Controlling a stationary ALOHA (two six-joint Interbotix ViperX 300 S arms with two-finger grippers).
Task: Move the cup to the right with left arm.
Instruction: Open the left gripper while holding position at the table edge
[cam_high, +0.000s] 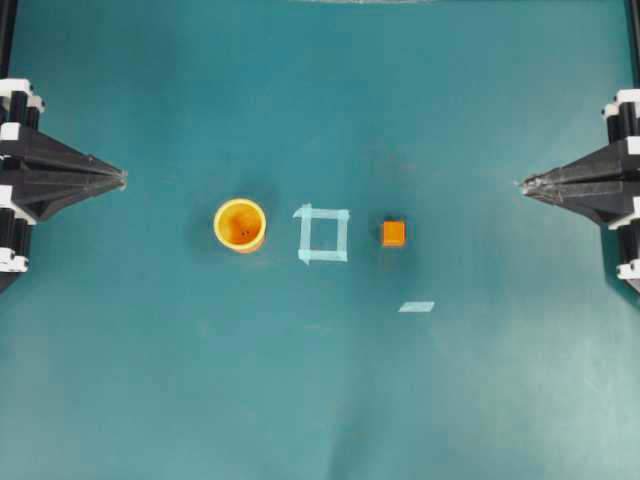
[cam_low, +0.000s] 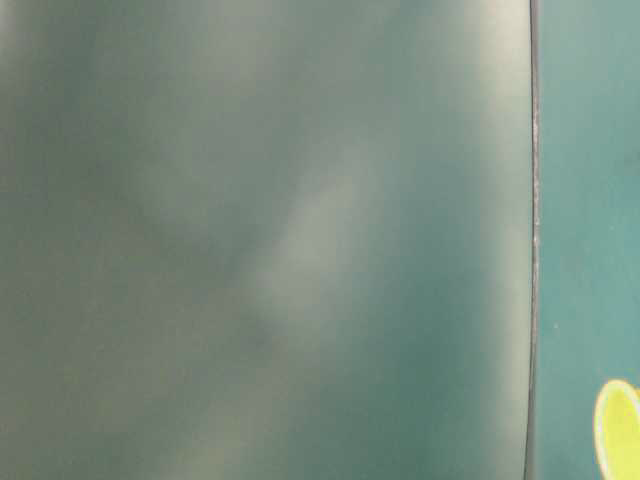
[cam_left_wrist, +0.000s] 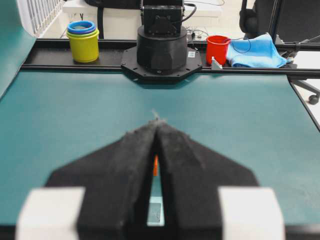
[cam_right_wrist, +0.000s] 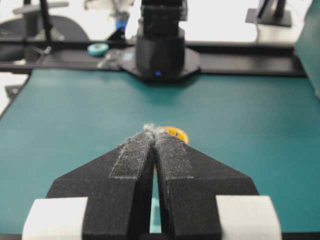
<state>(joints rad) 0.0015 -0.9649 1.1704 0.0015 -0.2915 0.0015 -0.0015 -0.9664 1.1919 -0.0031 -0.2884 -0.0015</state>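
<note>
On the desk (cam_high: 320, 400), cup (cam_high: 240, 225) upright, left of tape square (cam_high: 323, 234); cube (cam_high: 393, 233) right of it. Left tool (cam_high: 122, 178) and right tool (cam_high: 522, 184) both closed, empty, well apart from the cup.

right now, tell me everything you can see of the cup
The cup is small, round and orange-yellow with a paler yellow rim, and looks like plastic. It stands upright, mouth up, on the teal table. Its inside looks bare apart from a few dark specks at the bottom. It sits just left of the pale blue tape square, apart from it. Nothing touches it. In the right wrist view only its rim peeks out behind the closed fingertips.
</note>
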